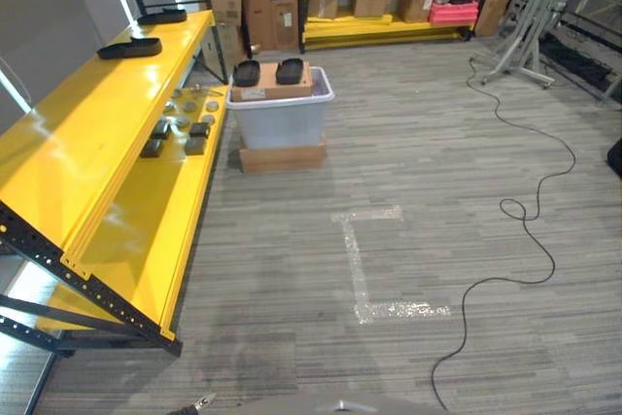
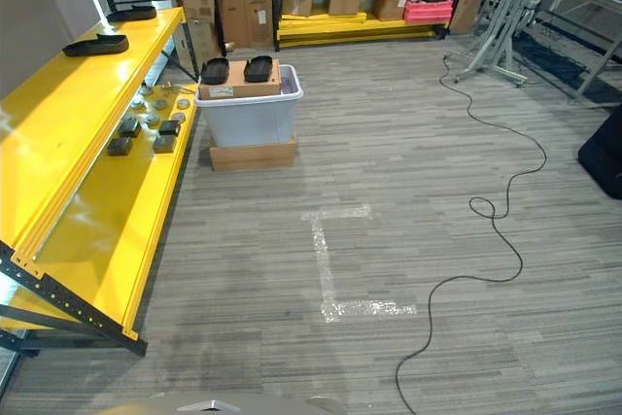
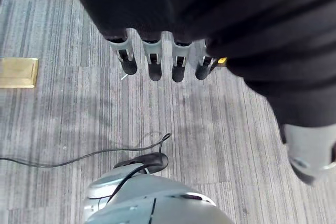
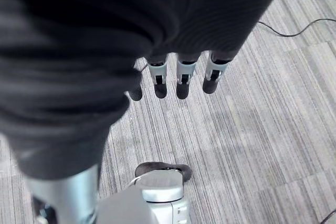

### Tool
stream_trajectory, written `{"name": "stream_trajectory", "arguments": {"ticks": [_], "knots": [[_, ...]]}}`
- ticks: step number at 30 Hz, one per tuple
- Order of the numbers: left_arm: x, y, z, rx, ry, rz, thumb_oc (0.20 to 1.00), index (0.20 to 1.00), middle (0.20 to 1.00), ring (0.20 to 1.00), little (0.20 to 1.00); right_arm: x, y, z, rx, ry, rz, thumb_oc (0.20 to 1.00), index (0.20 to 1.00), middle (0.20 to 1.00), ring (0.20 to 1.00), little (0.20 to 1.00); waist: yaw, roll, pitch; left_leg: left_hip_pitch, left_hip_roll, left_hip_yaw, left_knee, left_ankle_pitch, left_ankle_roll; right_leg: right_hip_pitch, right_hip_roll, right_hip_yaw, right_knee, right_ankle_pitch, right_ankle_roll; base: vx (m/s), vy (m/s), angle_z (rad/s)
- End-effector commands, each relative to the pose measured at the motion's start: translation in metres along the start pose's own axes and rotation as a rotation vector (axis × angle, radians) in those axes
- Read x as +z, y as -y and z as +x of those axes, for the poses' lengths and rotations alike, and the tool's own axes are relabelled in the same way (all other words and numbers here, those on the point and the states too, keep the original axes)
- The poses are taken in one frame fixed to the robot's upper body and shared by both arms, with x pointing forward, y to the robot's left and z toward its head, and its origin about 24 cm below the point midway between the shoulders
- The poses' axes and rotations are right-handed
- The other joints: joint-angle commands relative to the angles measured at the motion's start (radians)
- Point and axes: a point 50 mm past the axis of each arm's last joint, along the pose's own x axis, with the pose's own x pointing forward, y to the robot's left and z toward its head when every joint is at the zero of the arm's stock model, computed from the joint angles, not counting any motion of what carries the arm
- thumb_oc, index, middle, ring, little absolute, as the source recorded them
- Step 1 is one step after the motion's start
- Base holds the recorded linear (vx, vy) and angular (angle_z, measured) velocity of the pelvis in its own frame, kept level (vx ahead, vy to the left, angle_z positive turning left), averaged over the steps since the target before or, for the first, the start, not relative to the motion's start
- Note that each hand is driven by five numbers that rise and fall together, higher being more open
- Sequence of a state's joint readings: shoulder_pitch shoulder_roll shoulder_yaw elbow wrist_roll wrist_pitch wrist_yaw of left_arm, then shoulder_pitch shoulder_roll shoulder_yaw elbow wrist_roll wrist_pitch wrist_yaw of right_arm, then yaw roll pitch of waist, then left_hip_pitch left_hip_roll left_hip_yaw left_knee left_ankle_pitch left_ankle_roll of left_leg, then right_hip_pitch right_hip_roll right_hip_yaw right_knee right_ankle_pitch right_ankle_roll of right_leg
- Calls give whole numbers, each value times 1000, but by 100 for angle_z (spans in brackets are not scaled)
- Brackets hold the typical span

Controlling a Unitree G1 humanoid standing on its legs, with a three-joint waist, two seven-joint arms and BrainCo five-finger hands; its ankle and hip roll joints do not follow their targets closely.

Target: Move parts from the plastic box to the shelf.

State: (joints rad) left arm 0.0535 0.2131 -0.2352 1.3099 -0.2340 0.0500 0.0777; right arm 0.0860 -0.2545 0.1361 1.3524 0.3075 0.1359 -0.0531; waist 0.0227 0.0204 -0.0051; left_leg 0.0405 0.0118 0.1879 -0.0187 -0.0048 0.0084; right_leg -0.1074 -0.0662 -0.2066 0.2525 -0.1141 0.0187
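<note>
Legible text, numbers, signs: none that I can read.

- White label (image 1: 255, 93): on the front of the cardboard box (image 1: 287, 86) that sits on top of the plastic box (image 1: 282, 121). Its print is too small for me to make out.
- Stacked cartons (image 1: 259, 9) by the far wall: marks on their faces, not readable.
- Pale tape mark (image 1: 362, 261) on the floor: an upright bar with two short arms, like an open bracket. It carries no lettering.
</note>
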Motion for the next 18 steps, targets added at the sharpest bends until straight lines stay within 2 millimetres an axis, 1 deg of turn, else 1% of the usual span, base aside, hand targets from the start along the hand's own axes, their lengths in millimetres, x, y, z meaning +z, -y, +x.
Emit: {"name": "stream_trajectory", "arguments": {"ticks": [1,10,18], "knots": [[6,-1,1,28,-24,-49,1000,1000,1000,1000,1000,-6,-8,0,2,-58,-28,1000,1000,1000,1000,1000,-6,-30,-15,15,-9,77,-69,11,-30,155,-38,-39,-340,196,127,0,0,0],[2,-1,1,33,-50,-9,1000,1000,1000,1000,1000,-8,-4,0,-13,-66,-38,1000,1000,1000,1000,1000,-4,-29,-16,16,-16,72,-69,7,-27,157,-43,-37,-340,197,130,6,14,0],[-2,-3,0,34,-63,20,1000,1000,1000,1000,1000,-11,0,0,-8,-92,19,1000,1000,1000,1000,1000,3,-27,-13,15,-30,58,-69,2,-18,165,-56,-35,-340,201,137,46,68,-1]]}}
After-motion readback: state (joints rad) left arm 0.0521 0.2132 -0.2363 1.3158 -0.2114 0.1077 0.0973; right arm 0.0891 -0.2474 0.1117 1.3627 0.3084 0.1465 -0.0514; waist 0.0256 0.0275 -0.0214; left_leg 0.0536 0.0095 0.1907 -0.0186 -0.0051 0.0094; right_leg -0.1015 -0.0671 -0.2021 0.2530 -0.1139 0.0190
